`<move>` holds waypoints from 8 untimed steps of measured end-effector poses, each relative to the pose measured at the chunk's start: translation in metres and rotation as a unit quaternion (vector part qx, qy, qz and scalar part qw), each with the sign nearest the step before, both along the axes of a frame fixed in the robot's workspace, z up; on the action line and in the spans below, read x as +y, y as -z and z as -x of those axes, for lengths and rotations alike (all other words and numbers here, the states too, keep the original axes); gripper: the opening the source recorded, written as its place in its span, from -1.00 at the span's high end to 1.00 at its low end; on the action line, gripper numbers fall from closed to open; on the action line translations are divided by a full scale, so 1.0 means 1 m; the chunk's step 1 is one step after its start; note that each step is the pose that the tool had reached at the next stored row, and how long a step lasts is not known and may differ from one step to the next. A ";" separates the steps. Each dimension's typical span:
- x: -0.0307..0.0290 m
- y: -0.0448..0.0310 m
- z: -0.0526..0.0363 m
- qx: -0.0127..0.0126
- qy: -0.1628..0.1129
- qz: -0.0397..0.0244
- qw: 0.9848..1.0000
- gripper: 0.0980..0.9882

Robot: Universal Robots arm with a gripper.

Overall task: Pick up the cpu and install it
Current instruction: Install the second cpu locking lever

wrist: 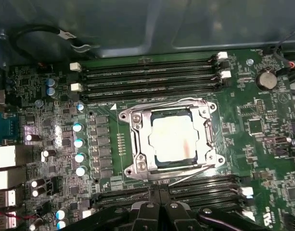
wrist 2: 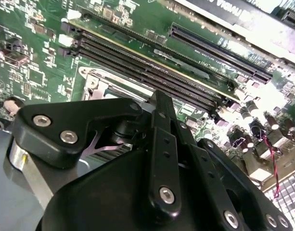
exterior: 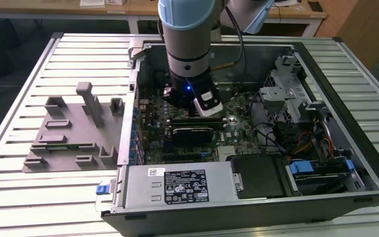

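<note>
The cpu [wrist: 172,138], a pale silvery square, lies flat inside the metal socket frame [wrist: 137,144] on the green motherboard [wrist: 253,144]. The gripper [wrist: 159,211] hangs close over the board beside the socket, and nothing shows in its hold. In the second wrist view the gripper's black linkage [wrist 2: 159,110] covers most of the socket; one corner of the frame [wrist 2: 96,79] shows beyond it. In the exterior view the arm [exterior: 186,49] reaches down into the open computer case [exterior: 347,123], with the gripper [exterior: 196,116] low over the board.
Black memory slots [wrist: 147,77] run along both sides of the socket. A grey fixture tray [exterior: 71,133] lies on the slatted table at the exterior view's left. Power supply [exterior: 176,185], drive cage [exterior: 288,89] and cables [exterior: 275,133] crowd the case.
</note>
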State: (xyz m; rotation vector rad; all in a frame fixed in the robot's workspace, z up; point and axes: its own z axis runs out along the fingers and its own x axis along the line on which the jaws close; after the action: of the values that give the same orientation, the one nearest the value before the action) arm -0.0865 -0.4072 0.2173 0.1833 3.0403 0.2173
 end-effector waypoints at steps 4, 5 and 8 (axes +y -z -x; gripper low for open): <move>-0.0007 0.0034 0.0020 0.000 0.000 -0.012 1.000 0.98; -0.0011 0.0043 0.0024 0.000 0.000 -0.015 1.000 0.98; -0.0038 0.0078 0.0032 0.000 0.000 -0.019 1.000 0.98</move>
State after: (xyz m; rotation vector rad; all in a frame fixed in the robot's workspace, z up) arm -0.0897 -0.4110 0.2094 0.1861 3.0375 0.2765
